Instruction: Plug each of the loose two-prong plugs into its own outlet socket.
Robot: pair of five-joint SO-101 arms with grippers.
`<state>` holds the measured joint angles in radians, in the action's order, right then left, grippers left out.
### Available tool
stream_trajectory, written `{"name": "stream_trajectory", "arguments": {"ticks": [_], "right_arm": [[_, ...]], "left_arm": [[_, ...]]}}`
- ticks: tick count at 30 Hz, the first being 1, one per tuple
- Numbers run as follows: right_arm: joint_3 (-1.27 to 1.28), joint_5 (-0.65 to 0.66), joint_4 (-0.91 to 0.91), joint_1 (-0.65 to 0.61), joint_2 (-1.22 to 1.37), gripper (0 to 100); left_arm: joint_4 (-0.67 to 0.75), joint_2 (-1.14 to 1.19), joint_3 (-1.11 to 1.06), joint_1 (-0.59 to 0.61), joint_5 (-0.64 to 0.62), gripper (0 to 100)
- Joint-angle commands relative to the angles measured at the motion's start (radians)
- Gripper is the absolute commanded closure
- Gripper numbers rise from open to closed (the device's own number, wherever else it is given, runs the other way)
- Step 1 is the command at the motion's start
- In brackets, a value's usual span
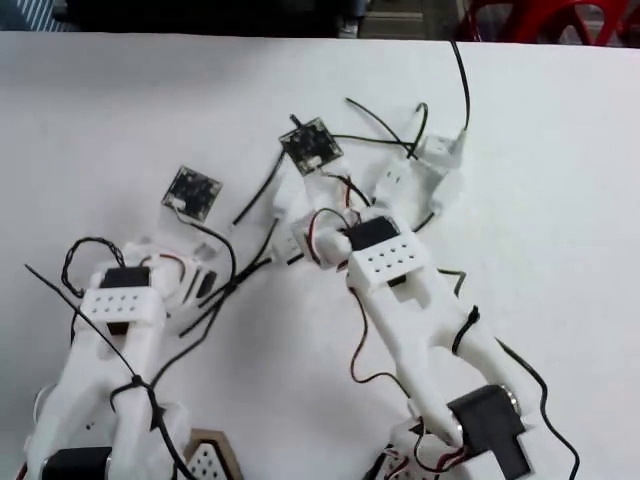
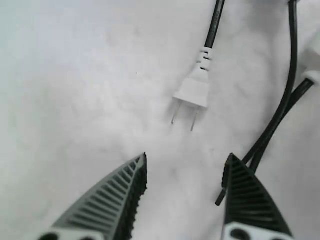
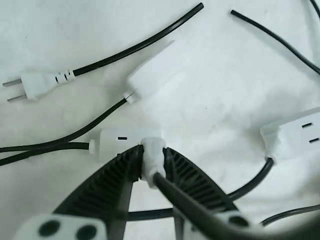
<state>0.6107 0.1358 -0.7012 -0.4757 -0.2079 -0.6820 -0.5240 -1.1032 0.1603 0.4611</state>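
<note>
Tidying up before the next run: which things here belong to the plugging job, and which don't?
Job: loose plug; held plug, in the right arm's jaws; socket touching it; free socket.
Not the job: two small dark boards; red frame in the background.

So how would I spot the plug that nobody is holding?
On the white table, find the left gripper, its dark ribbed fingers open. Just beyond its tips a small white plug on a black cord lies flat, touched by nothing. Unlike the plug clamped in the right gripper beside a white socket, its two metal prongs are bare.
</note>
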Motion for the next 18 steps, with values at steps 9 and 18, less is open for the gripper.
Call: {"name": "stream_trajectory", "arguments": {"ticks": [9, 18], "right_arm": [[0.106, -0.015, 0.191, 0.004, 0.021, 98.1], [0.098, -0.015, 0.237, -0.001, 0.111, 98.1]], "left_arm": [[0.021, -0.036, 0.005, 0.005, -0.014, 75], [0.021, -0.036, 0.005, 0.005, -0.014, 75]]}}
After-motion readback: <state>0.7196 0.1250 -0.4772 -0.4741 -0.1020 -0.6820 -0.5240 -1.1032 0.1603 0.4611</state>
